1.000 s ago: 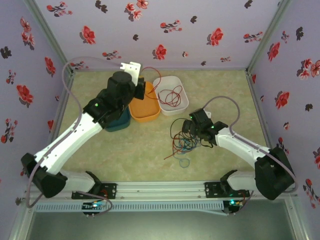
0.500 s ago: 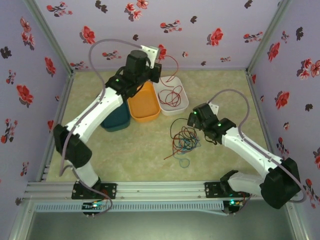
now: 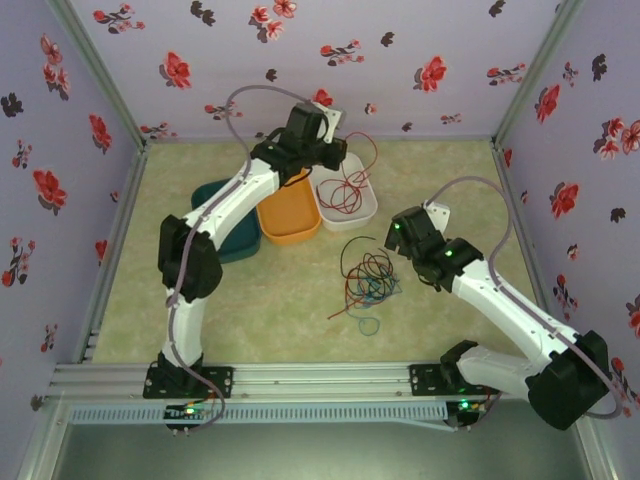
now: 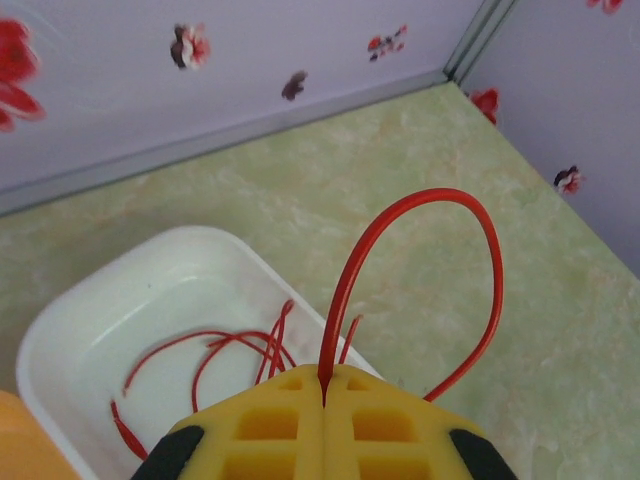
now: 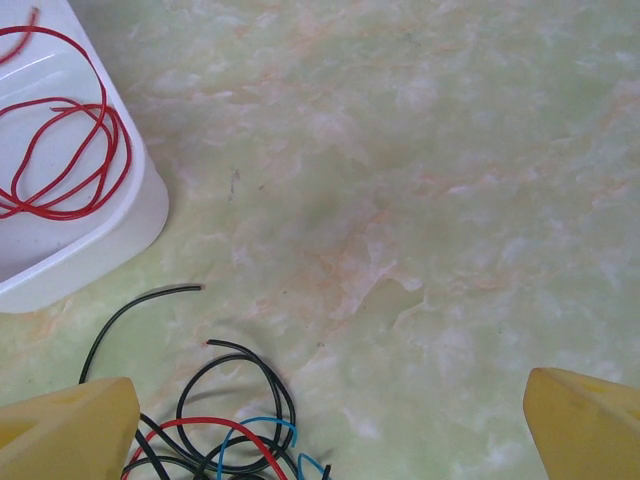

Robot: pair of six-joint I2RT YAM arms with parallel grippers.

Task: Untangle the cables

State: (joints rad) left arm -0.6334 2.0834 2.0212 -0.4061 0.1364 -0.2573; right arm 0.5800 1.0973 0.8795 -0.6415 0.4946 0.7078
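The marbled green table (image 3: pixel 250 300) spans the middle of the top view, with the left arm reaching from lower left up to the back wall and the right arm bending in from lower right. Three bins sit in a row at upper centre: a teal bin (image 3: pixel 235 235), an orange bin (image 3: pixel 290 215) and a white bin (image 3: pixel 370 205) holding coiled red cables (image 3: pixel 345 190). The tangle of cables (image 3: pixel 368 280), black, red and blue, lies on the table at centre, just below the white bin. The right gripper (image 5: pixel 320 420) hovers just right of the tangle, its yellow fingers spread wide with nothing between them. The left gripper (image 4: pixel 322 385) is above the white bin, fingers pinched together on a red cable (image 4: pixel 430 191) that arches upward in a loop.
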